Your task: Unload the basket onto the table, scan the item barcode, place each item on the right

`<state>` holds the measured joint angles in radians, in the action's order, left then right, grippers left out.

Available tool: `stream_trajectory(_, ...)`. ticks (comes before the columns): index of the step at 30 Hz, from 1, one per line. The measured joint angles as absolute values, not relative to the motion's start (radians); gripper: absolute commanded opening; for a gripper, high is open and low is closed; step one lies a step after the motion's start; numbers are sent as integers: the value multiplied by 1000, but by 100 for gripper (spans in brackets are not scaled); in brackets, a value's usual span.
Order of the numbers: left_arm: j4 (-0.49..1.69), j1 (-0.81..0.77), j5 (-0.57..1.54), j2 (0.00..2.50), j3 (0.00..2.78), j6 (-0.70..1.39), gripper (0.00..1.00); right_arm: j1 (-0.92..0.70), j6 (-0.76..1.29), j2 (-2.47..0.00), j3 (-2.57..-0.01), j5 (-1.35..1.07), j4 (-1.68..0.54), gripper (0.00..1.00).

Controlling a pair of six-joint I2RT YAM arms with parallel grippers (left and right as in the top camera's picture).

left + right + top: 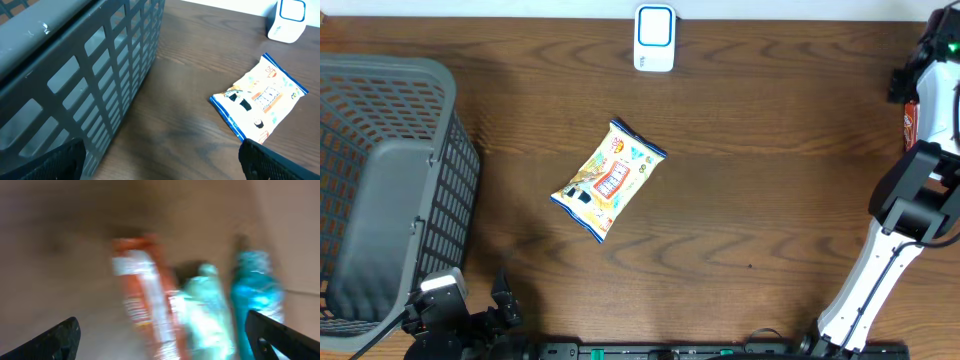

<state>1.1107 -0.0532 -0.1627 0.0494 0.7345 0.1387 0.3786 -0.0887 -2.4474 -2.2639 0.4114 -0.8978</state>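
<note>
Read the overhead view as a clock face with the scanner at 12 o'clock. Your item, the snack packet, lies flat near the middle of the table, its long axis running from about 1 to 7 o'clock, well apart from both arms. Your left gripper sits at 7 o'clock just beside the basket, fingers spread wide and empty. Your right gripper is out at 3 o'clock, fingers also spread wide with nothing clamped. It hangs over a blurred cluster of an orange packet, a pale green item and a blue bottle; the blur hides whether it touches any of them. No barcode shows on the snack packet's printed face, so it is probably underneath. For a good pickup, come down on one of the crimped blue ends rather than across the middle, so the fingers cover no print and the bag hangs flat instead of crumpling. Square the fingers to that seam first and close gently, since the bag looks soft and air-filled. Then lift clear before turning the hidden side toward the scanner, and hold it flat and steady there, because curled film may not read.
</note>
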Motion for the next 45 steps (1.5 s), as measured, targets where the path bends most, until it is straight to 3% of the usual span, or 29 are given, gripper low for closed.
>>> stream_trajectory(9,1111,-53,-163,49,735,139,98,194,260,-2170,-2275,-250,-1113,99)
stream_trajectory(14,1111,-53,-163,49,735,139,98,-40,538,-2190,-2275,-538,-1295,99)
stream_trajectory(21,1111,-53,-163,50,735,139,98,-392,651,-2219,-2210,-473,-1341,99)
stream_trajectory(28,1111,-53,-163,50,735,139,98,-717,1009,-2219,-2042,-209,-1283,99)
stream_trajectory(34,1111,-53,-163,50,735,139,98,-748,1160,-2223,-1922,-106,-1050,97)
stream_trajectory(45,1111,-53,-163,50,735,139,98,-745,1199,-2333,-1923,-138,-952,97)
